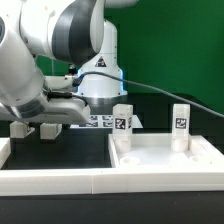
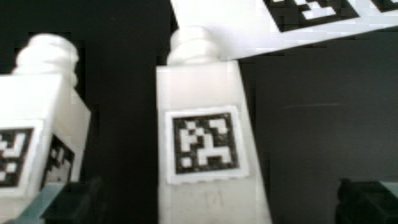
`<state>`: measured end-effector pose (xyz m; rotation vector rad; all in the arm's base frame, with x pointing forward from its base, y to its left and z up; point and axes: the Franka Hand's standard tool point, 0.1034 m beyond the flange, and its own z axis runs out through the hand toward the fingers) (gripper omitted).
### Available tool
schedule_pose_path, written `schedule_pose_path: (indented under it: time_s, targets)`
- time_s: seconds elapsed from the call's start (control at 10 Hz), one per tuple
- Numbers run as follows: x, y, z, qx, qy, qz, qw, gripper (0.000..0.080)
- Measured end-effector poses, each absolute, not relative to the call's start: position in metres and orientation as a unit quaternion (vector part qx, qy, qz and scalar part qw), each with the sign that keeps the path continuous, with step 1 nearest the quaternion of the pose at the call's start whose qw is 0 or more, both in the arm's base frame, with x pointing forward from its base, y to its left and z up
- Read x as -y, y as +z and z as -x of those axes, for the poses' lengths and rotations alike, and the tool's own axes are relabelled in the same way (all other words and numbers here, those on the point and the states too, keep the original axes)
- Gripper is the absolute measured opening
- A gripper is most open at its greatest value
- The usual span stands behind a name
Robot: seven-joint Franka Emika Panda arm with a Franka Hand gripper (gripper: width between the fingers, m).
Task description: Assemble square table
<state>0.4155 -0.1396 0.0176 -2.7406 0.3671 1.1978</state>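
The tabletop point(image 1: 160, 158) sits on the black table point(image 1: 70, 150), close to the edge nearest the exterior camera and toward the exterior view's right. It is just behind the long white border wall point(image 1: 50, 178) that runs along that edge; I cannot tell whether the two touch. The tabletop is a square tray of smooth white plastic with a raised rim.

I see two things standing in it. The first upright leg point(image 1: 122, 120) is at the back corner on the exterior view's left, and the second upright leg point(image 1: 180, 119) is at the back corner on the exterior view's right. Both are short, square-sided white blocks with a narrower bottom. Each has a black-and-white tag on the face toward the camera.

Through the wrist camera I get two blocks of the same kind against the black table. The near leg point(image 2: 210, 140) fills the middle of the view, its tag facing the lens and its rounded peg end pointing toward the marker board point(image 2: 302, 20). The neighbouring leg point(image 2: 36, 115) runs parallel just beside it, with a dark gap between them. I cannot tell whether these are the same two legs as in the tray.

The pincer point(image 1: 34, 130) hangs over the table, well to the exterior view's left of the tray. It is released: its dark fingertips point(image 2: 68, 205) stand wide on either side of the near leg with clear gaps, grasping nothing.
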Motion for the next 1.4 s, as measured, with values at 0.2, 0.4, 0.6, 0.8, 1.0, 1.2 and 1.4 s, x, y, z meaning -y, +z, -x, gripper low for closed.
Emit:
schedule_pose_path:
  time_s: [0.2,0.4,0.6,0.8,1.0,1.2,1.4]
  targets:
    - [0.135,0.017,-0.417,-0.117,0.397,0.908,0.065,0.0649]
    - [0.132,0.016,-0.417,-0.111,0.396,0.909,0.068,0.0649]
    - [0.135,0.014,-0.415,-0.109,0.397,0.908,0.071,0.0649]
    - [0.134,0.009,-0.413,-0.107,0.395,0.910,0.069,0.0649]
    - [0.130,0.006,-0.412,-0.104,0.393,0.911,0.068,0.0613]
    - [0.131,0.006,-0.412,-0.105,0.393,0.911,0.068,0.0476]
    - [0.131,0.006,-0.412,-0.105,0.393,0.911,0.068,0.0314]
